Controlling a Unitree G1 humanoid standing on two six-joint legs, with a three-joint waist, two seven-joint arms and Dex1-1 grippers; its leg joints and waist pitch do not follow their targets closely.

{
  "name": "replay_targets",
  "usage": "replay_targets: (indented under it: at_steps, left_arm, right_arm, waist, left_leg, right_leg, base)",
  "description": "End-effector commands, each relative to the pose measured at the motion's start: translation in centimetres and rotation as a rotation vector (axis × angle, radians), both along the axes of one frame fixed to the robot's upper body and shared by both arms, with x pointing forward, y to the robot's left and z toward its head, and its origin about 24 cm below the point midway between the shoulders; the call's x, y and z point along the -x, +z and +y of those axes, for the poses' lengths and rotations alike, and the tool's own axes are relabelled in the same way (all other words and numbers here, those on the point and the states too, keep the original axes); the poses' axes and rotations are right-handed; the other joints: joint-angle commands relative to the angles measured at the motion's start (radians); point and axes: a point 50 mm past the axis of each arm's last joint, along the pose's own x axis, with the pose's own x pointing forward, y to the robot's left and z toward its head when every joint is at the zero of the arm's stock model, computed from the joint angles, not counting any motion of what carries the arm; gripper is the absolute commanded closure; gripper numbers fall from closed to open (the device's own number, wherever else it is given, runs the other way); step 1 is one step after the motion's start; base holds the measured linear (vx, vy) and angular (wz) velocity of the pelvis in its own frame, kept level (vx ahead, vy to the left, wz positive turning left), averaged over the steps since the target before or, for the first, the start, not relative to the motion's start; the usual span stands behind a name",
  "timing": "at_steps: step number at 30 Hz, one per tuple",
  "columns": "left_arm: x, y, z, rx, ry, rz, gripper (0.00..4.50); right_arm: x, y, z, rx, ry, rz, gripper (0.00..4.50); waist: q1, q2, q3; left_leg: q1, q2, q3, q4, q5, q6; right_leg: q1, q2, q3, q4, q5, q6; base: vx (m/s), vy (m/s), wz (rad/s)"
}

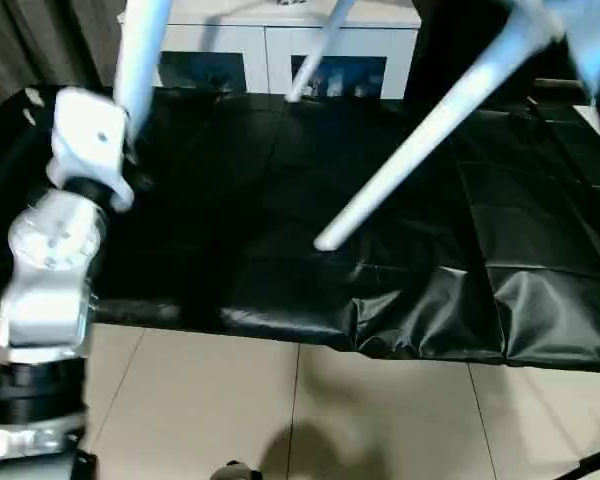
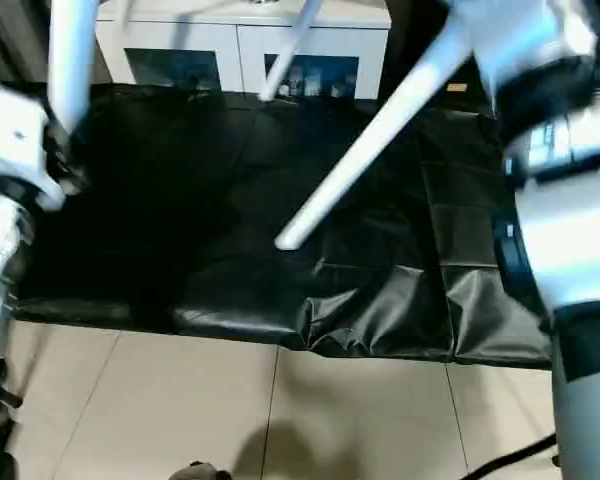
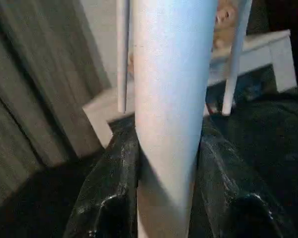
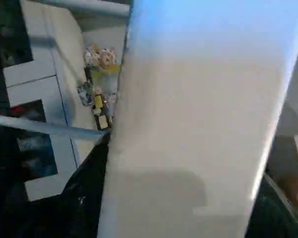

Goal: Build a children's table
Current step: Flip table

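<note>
Your robot's left forearm (image 1: 50, 270) is silver, built of rounded segments with a round screwed cap and black bands between joints. Its left gripper (image 3: 166, 198) has glossy black fingers (image 3: 107, 198). The right forearm (image 2: 570, 230) is silver-grey with a black collar.

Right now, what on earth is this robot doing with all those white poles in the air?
It is putting together a children's table. The left gripper is closed around one white leg, which stands nearly upright. More legs slant through the air over the black-covered work surface, so the table seems to be held up. A white cabinet stands behind.
</note>
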Motion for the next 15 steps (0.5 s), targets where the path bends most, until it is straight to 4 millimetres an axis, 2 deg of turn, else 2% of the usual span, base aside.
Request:
replay_targets:
  at_steps: [1, 3, 4, 7, 8, 10, 13, 15]
  left_arm:
    - [-0.2, -0.4, -1.4, 0.021, -0.089, 0.036, 2.98]
    - [-0.3, -1.0, -1.6, 0.046, -0.103, 0.064, 2.98]
    - [-0.3, -1.4, -1.7, 0.068, -0.113, 0.084, 2.98]
    - [-0.4, -2.1, -2.0, 0.09, -0.128, 0.12, 2.98]
    - [-0.4, -2.4, -2.1, 0.099, -0.134, 0.139, 2.98]
    - [-0.4, -3.0, -2.3, 0.107, -0.134, 0.164, 2.98]
    - [-0.3, -3.6, -2.3, 0.116, -0.13, 0.186, 2.98]
    - [-0.1, -4.2, -2.3, 0.118, -0.127, 0.208, 2.98]
  right_arm:
    - [1.0, 0.4, 3.4, 0.146, 0.151, -0.014, 2.52]
    - [0.9, -0.1, 3.9, 0.248, 0.144, 0.037, 2.52]
    - [0.8, -0.5, 4.2, 0.29, 0.149, 0.077, 2.52]
    - [0.8, -1.0, 4.8, 0.31, 0.171, 0.143, 2.52]
    - [0.8, -1.2, 5.0, 0.32, 0.173, 0.156, 1.99]
    - [0.6, -1.5, 5.4, 0.335, 0.174, 0.164, 1.86]
    - [0.6, -1.8, 5.8, 0.337, 0.186, 0.162, 1.77]
    - [0.8, -1.9, 6.5, 0.317, 0.226, 0.151, 1.53]
  waist:
    - [-0.008, 0.0, -0.077]
    - [-0.01, 0.003, -0.074]
    - [-0.01, 0.001, -0.076]
    - [-0.012, 0.001, -0.077]
    - [-0.011, 0.0, -0.078]
    - [-0.011, -0.001, -0.076]
    - [-0.011, 0.002, -0.073]
    - [-0.016, -0.003, -0.071]
  left_leg:
    - [0.032, 0.011, -0.002, -0.063, -0.315, 0.007]
    - [0.03, 0.012, -0.004, -0.064, -0.316, 0.007]
    - [0.03, 0.012, -0.003, -0.062, -0.309, 0.009]
    - [0.029, 0.013, -0.002, -0.06, -0.296, 0.024]
    - [0.028, 0.014, -0.001, -0.058, -0.271, 0.037]
    - [0.029, 0.015, 0.0, -0.059, -0.28, 0.041]
    - [0.032, 0.019, 0.0, -0.063, -0.309, 0.025]
    - [0.032, 0.02, -0.002, -0.068, -0.348, 0.002]
  right_leg:
    - [0.035, -0.017, 0.019, -0.057, -0.099, -0.255]
    - [0.034, -0.015, 0.018, -0.055, -0.08, -0.257]
    - [0.035, -0.016, 0.019, -0.053, -0.064, -0.26]
    - [0.035, -0.017, 0.019, -0.05, -0.035, -0.27]
    - [0.035, -0.017, 0.018, -0.049, -0.012, -0.278]
    - [0.033, -0.016, 0.018, -0.05, -0.024, -0.279]
    - [0.03, -0.017, 0.018, -0.053, -0.054, -0.274]
    - [0.032, -0.018, 0.018, -0.053, -0.078, -0.26]
  base:
    - [0.0, 0.0, 0.0]
    - [0.0, 0.0, 0.0]
    - [0.0, 0.0, 0.0]
    - [0.0, 0.0, 0.0]
    - [0.0, 0.0, 0.0]
    - [0.0, 0.0, 0.0]
    - [0.0, 0.0, 0.0]
    - [0.0, 0.0, 0.0]
